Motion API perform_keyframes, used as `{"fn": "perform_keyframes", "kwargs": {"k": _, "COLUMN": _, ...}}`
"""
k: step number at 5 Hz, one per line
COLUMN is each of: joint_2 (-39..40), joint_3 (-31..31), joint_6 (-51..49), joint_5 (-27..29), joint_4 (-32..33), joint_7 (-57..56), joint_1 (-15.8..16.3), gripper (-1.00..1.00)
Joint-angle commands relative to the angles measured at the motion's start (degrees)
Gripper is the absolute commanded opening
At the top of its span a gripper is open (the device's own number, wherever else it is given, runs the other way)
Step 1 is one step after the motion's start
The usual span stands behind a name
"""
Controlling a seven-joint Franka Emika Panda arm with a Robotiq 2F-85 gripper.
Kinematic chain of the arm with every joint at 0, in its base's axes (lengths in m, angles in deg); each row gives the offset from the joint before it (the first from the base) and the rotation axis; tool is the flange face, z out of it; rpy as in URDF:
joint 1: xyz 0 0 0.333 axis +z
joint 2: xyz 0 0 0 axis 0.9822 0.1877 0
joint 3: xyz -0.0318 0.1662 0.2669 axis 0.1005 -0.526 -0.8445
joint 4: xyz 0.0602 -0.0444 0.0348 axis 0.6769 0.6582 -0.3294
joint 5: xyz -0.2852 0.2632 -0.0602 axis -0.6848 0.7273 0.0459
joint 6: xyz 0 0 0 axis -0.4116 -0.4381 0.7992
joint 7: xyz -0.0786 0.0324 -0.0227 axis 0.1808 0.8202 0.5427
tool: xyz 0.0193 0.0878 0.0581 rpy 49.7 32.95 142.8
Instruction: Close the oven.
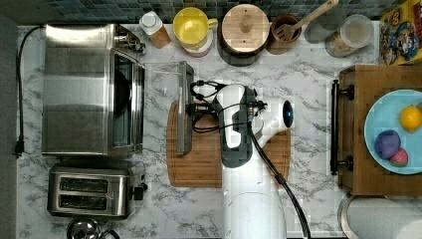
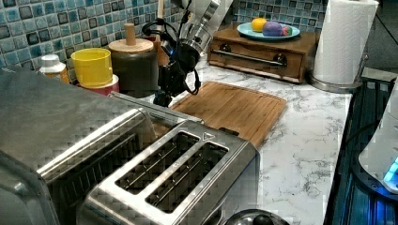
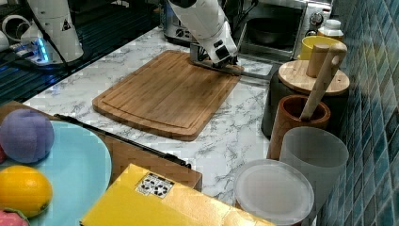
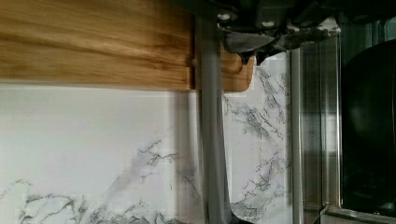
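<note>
- At the top view's left, the oven is seen on the marble counter, its door folded down flat.
- The gripper is held at the door's handle; the fingers are all but shut.

top view looks straight down on the surface; left and right views face each other low across the cutting board; wrist view sits close.

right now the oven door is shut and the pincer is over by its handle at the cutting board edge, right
Not quite: the oven door is open, folded down flat, as the top view shows. The pincer is indeed by the handle at the cutting board edge.
</note>
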Motion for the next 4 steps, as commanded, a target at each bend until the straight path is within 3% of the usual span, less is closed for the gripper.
{"fn": "perform_keyframes", "kwargs": {"k": 1, "joint_2": -3.1, "joint_3": -3.6, "joint_6": -7.3, "joint_5": -4.0, "joint_4": -5.1, "joint_7": 4.9, "joint_1": 4.5, "gripper": -1.00}}
{"fn": "perform_keyframes", "kwargs": {"k": 4, "joint_2": -11.2, "joint_3": -8.1, "joint_6": -9.4, "joint_5": -8.0, "joint_4": -7.9, "joint_7": 14.4, "joint_1": 10.2, "gripper": -1.00}}
